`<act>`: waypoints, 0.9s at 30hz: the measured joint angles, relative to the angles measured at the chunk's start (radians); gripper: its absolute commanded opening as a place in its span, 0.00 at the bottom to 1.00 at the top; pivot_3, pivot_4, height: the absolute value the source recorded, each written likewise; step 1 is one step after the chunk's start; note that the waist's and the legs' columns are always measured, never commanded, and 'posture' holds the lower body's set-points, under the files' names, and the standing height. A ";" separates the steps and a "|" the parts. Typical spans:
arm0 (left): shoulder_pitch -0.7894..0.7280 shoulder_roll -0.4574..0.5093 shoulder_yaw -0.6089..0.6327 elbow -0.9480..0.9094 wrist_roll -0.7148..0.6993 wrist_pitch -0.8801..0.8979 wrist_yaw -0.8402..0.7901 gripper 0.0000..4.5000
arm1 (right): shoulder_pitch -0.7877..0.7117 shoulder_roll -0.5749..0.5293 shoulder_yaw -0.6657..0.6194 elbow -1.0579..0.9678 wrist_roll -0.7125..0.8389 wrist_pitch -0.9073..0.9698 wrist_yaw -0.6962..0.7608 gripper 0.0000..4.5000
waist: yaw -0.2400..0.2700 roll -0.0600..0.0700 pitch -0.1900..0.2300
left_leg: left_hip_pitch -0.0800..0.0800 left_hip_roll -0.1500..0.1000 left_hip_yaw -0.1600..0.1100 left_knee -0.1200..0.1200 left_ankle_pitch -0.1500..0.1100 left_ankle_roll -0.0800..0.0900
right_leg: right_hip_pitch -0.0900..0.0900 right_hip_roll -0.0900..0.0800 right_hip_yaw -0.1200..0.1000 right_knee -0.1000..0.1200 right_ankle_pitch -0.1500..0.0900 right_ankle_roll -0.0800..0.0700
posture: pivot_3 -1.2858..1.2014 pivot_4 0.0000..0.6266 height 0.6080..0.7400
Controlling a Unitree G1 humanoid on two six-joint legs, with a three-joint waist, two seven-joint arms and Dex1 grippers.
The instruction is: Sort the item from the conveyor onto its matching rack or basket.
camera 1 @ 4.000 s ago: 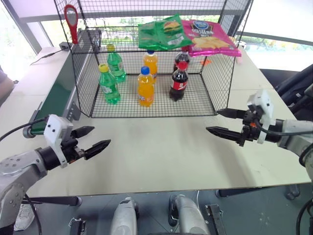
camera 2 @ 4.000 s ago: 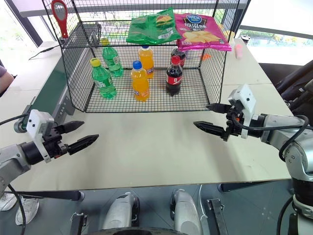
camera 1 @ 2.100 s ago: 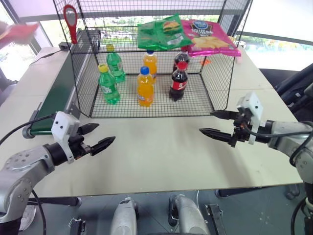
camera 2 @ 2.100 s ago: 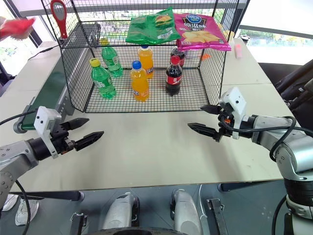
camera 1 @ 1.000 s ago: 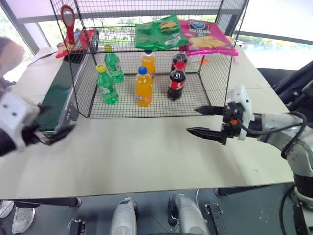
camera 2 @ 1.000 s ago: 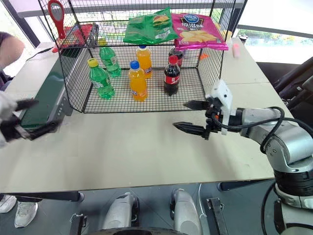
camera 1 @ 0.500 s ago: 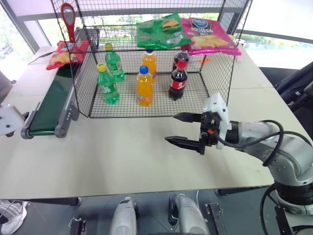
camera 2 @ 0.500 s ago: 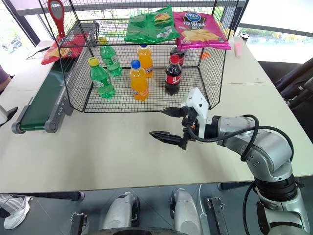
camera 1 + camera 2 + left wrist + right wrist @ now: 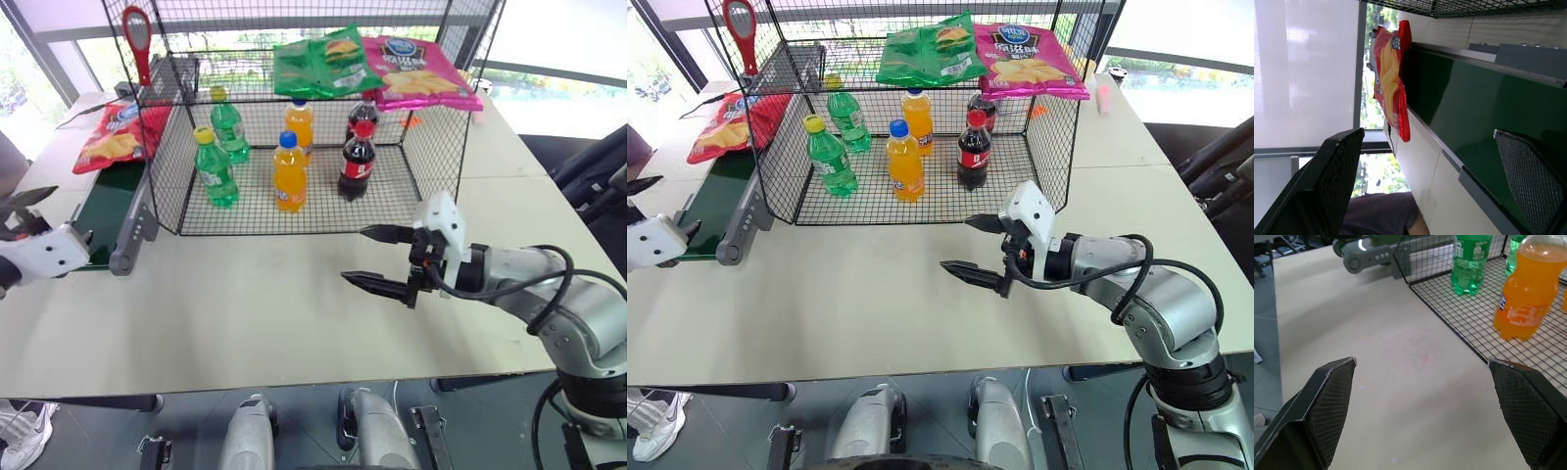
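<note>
On the conveyor (image 9: 108,206) lies the red chip bag (image 9: 120,137); the left pincer (image 9: 1425,186), spread apart, should straddle its crinkly edge. Right pincer (image 9: 384,257) idles apart.

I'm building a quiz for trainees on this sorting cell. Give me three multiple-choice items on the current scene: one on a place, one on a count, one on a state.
1. Where does the red chip bag lie?
A. on the conveyor belt
B. on the cage's top tier
C. among the bottles

2. How many bottles stand on the cage floor?
A. three
B. six
C. nine

3. How is the right tool?
A. shut on a bottle
B. open, holding nothing
C. shut on the red bag

Key: 1 A, the red chip bag rests on the conveyor belt beside the cage. 2 B, two green, two orange and two cola bottles stand there. 3 B, the right tool hangs over the table with spread fingers.
</note>
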 measured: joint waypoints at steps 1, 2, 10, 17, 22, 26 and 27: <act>-0.004 0.000 -0.004 0.000 0.000 0.000 0.004 1.00 | 0.003 -0.001 0.000 0.001 -0.005 -0.004 0.002 1.00 | 0.000 0.000 0.000 | 0.000 0.000 0.000 0.000 0.000 0.000 | 0.000 0.000 0.000 0.000 0.000 0.000 | 0.52 0.24 1.00; -0.009 0.000 -0.008 0.001 0.001 0.000 0.008 1.00 | 0.004 -0.001 0.000 0.001 -0.007 -0.009 0.005 1.00 | 0.000 0.000 0.000 | 0.000 0.000 0.000 0.000 0.000 0.000 | 0.000 0.000 0.000 0.000 0.000 0.000 | 0.52 0.24 1.00; -0.013 0.000 -0.026 0.005 0.019 0.005 0.028 1.00 | 0.007 -0.002 -0.001 0.001 -0.016 -0.022 0.008 1.00 | -0.001 0.000 0.000 | 0.000 0.000 0.000 0.000 0.000 0.000 | 0.000 0.000 0.000 0.000 0.000 0.000 | 0.52 0.24 1.00; 0.011 0.000 -0.026 0.019 0.041 0.048 0.037 1.00 | 0.003 -0.002 -0.001 0.007 -0.022 -0.022 0.001 1.00 | 0.000 0.000 0.000 | 0.000 0.000 0.000 0.000 0.000 0.000 | 0.000 0.000 0.000 0.001 0.000 0.000 | 0.52 0.24 1.00; -0.019 0.000 -0.051 0.043 0.062 0.079 0.042 1.00 | -0.008 -0.002 -0.001 0.018 -0.025 -0.021 -0.005 1.00 | 0.002 0.000 0.000 | 0.001 0.000 0.000 0.000 0.000 0.000 | 0.001 0.000 0.000 0.001 0.000 0.000 | 0.52 0.24 1.00; -0.135 -0.002 -0.141 0.098 0.088 0.094 0.051 0.80 | -0.023 -0.002 -0.001 0.019 -0.025 -0.018 -0.015 1.00 | 0.003 -0.001 0.000 | 0.001 0.000 0.000 0.002 0.000 0.000 | 0.002 0.000 0.000 0.002 0.000 0.000 | 0.52 0.24 1.00; -0.155 -0.003 -0.160 0.105 0.091 0.092 0.054 0.71 | -0.024 -0.002 -0.001 0.019 -0.025 -0.016 -0.018 1.00 | 0.001 -0.001 -0.001 | 0.001 0.000 0.000 0.002 0.000 0.000 | 0.002 0.000 0.000 0.002 0.000 0.000 | 0.52 0.24 1.00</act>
